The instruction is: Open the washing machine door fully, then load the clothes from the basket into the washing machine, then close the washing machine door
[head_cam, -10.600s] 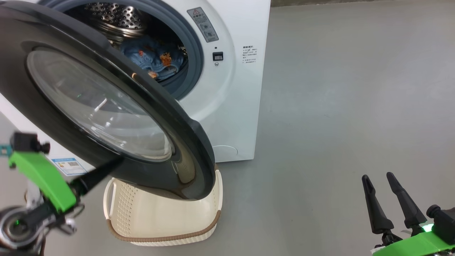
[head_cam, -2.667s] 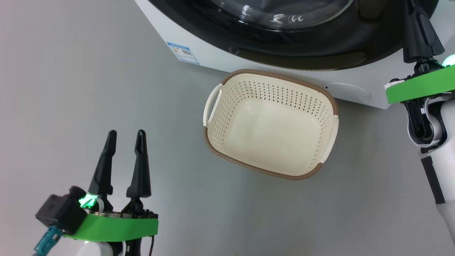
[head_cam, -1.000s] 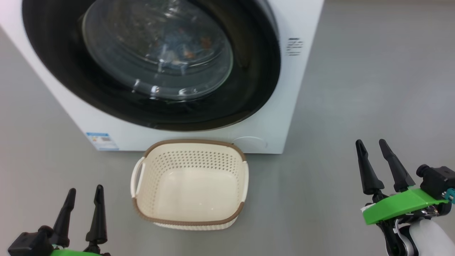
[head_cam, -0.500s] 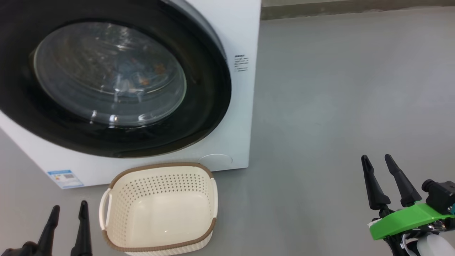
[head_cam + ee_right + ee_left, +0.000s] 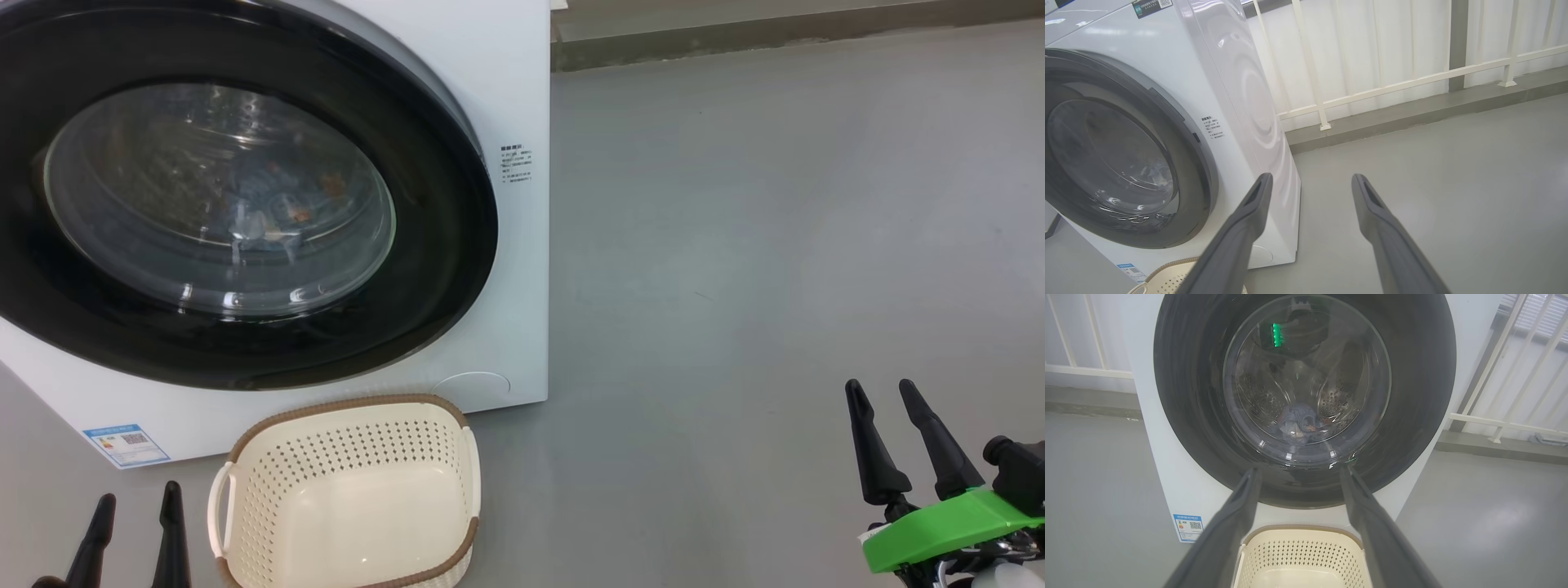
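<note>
Glossy black round washing machine door (image 5: 445, 245) shut on white washing machine (image 5: 514, 90); blue bear-print clothes (image 5: 1297, 424) inside behind glass; cream perforated basket (image 5: 343, 406) empty in front. Left gripper (image 5: 138, 492), right gripper (image 5: 879, 384) spread, empty. Task apparently done.

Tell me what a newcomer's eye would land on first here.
The washing machine door, a glossy black ring around bulging glass, sits closed at the head view's upper left, the blue clothes dim behind the glass. Below it, the cream basket stands empty on the grey floor. The left gripper and right gripper stand open at the bottom corners, holding nothing.
</note>
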Controlling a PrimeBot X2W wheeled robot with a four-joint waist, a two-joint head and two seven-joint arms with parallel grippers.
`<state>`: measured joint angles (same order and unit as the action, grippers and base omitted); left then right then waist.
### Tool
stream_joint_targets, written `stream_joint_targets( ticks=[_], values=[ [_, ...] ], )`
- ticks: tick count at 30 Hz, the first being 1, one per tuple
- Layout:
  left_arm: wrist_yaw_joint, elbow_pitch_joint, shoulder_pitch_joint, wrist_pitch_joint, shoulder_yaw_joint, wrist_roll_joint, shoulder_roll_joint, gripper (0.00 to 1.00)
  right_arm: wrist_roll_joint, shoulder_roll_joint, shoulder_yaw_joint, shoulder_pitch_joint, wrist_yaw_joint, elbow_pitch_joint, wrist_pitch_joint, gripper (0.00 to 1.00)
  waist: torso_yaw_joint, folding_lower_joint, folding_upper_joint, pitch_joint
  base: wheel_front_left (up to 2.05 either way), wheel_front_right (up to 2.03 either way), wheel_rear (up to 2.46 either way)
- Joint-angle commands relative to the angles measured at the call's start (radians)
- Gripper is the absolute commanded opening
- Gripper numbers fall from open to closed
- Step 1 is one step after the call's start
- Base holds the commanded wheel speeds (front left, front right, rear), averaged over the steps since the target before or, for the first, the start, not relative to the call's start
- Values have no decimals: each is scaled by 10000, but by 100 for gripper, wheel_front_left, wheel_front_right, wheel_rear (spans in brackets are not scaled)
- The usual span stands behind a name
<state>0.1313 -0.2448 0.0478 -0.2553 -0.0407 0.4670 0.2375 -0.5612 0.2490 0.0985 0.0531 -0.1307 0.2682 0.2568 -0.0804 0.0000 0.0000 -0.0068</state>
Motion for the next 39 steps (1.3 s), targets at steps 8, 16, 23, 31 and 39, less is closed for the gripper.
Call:
stream_joint_targets(
  ticks=[8, 16, 23, 31, 39],
  values=[
    [-6, 264, -142, -65, -386, -154, 245, 100, 46, 148, 61, 8, 0, -304, 49, 100, 112, 0, 0, -37, 0, 0, 0],
    [-6, 297, -150, -65, -340, -199, 234, 100, 65, 185, 59, 9, 0, -309, 49, 100, 191, 0, 0, -13, 0, 0, 0],
    [-6, 335, -162, -65, -264, -242, 263, 100, 64, 192, 46, 16, 0, -317, 49, 100, 233, 0, 0, 7, 0, 0, 0],
    [-2, -222, 10, 160, 75, 225, -278, 0, -379, -271, -94, -55, 0, 236, -133, 0, 256, 9, 0, 2, 0, 0, 0],
    [-27, -183, -94, 392, 24, 968, -384, 0, -1054, -380, -227, -8, 0, 212, -368, 0, 292, 1, 0, 11, 0, 0, 0]
  ],
)
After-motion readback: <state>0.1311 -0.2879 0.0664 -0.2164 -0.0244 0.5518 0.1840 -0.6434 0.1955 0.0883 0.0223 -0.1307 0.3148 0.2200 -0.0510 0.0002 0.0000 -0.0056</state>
